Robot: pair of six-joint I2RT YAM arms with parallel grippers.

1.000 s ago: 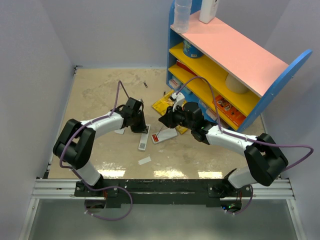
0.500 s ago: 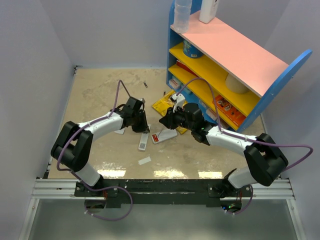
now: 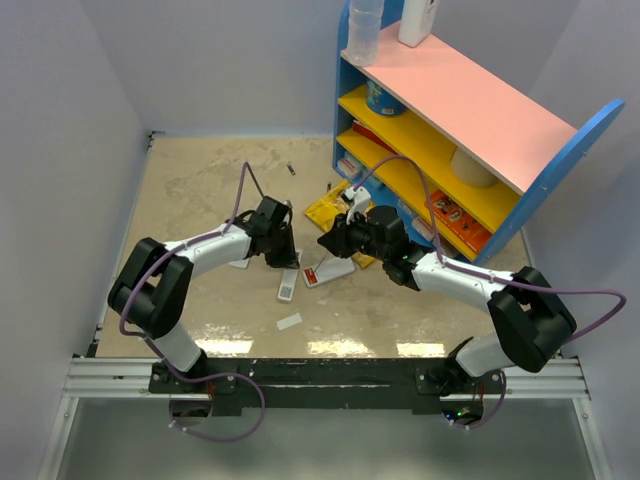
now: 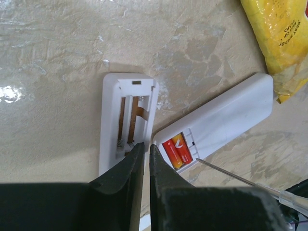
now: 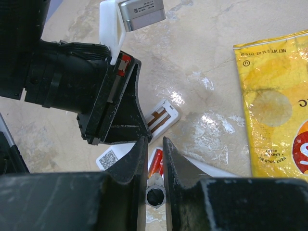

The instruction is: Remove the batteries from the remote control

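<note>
At left centre of the top view, the left gripper (image 3: 282, 258), jaws together and empty, has edged toward mid-frame. Its tips now sit between the empty white case (image 4: 126, 120) and the remote control (image 4: 226, 113) on the table (image 4: 57, 72). The batteries (image 4: 176, 150) remain seated in the open bay. At right, the right gripper (image 5: 155, 142) has not moved and is clamped on the thin grey stick (image 4: 231, 176), tip just beside them. Extraction has not begun.

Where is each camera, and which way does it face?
Top external: above and behind, looking down at the beige table; both arms show.
Left wrist: on that arm, looking down past the left gripper at the flat white remote control.
Right wrist: on that arm, looking past the right gripper toward the left gripper.
Both wrist views share two orange batteries.
</note>
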